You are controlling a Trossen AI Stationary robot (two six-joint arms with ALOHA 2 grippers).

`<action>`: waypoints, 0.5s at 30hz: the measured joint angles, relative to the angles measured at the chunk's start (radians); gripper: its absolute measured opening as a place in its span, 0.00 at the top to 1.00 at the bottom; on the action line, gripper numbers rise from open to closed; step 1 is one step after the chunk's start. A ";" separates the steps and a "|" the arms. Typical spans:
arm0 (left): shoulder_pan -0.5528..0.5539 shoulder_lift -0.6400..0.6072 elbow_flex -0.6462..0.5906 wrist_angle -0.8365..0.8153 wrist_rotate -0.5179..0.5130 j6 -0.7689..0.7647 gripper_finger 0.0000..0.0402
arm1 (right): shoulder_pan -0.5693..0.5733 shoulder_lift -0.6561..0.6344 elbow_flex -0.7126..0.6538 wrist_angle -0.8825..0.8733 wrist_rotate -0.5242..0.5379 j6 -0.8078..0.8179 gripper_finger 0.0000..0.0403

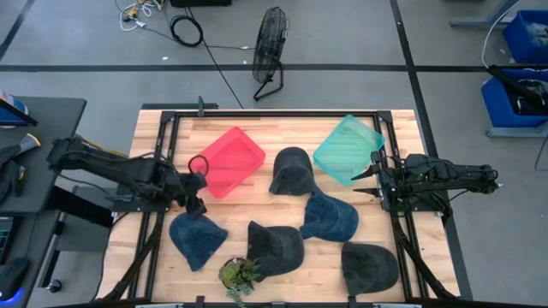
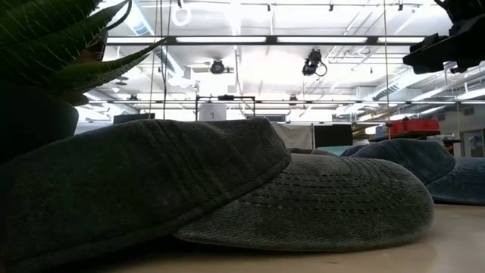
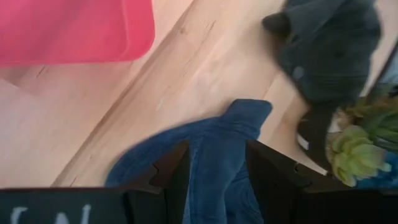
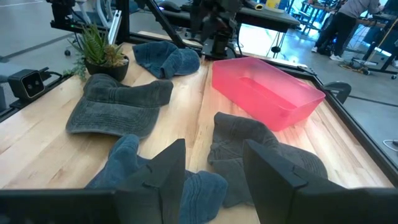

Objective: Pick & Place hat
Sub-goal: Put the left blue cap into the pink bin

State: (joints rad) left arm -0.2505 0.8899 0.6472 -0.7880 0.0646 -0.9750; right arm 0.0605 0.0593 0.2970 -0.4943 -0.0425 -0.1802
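Several denim hats lie flat on the wooden table. A blue hat (image 1: 197, 241) lies near the left front, and my left gripper (image 1: 197, 208) hangs open over its far edge. In the left wrist view the two fingers stand on either side of a raised part of the blue hat (image 3: 214, 134). Other hats are a dark one (image 1: 291, 169) by the red bin (image 1: 227, 161), a blue one (image 1: 330, 216) and two dark ones (image 1: 276, 244) (image 1: 370, 265). My right gripper (image 1: 364, 175) waits open at the right edge beside the teal bin (image 1: 347, 147). My left gripper (image 3: 216, 148) comes down on the blue hat's far part (image 3: 217, 168) slanting from above, with cloth rising between its open fingers (image 3: 177, 177). I cannot tell whether the fingers touch the cloth. The hat lies on the table.
A small potted plant (image 1: 238, 274) stands at the near edge between the blue hat and a dark hat. In the low view that dark hat (image 2: 227, 189) fills the foreground. Black frame rails (image 1: 167, 171) run along both table sides. Bare wood shows between the red bin and the near hats.
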 joint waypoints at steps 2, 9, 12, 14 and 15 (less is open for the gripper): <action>-0.031 0.025 0.000 -0.001 -0.020 -0.014 0.61 | 0.000 0.000 0.000 0.000 0.000 0.000 0.59; -0.131 0.105 0.000 -0.002 -0.033 -0.114 0.61 | 0.000 0.000 0.000 -0.010 0.032 -0.285 0.59; -0.168 0.133 0.000 -0.002 -0.047 -0.157 0.61 | 0.000 0.000 0.000 -0.010 0.034 -0.467 0.59; -0.192 0.150 0.000 -0.002 -0.050 -0.187 0.61 | 0.000 0.000 0.000 -0.018 0.035 -0.548 0.59; -0.201 0.157 0.000 -0.002 -0.050 -0.197 0.61 | 0.000 0.000 0.000 -0.027 0.036 -0.589 0.59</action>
State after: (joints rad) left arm -0.4518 1.0473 0.6472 -0.7900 0.0145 -1.1716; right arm 0.0605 0.0593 0.2970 -0.5218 -0.0067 -0.7697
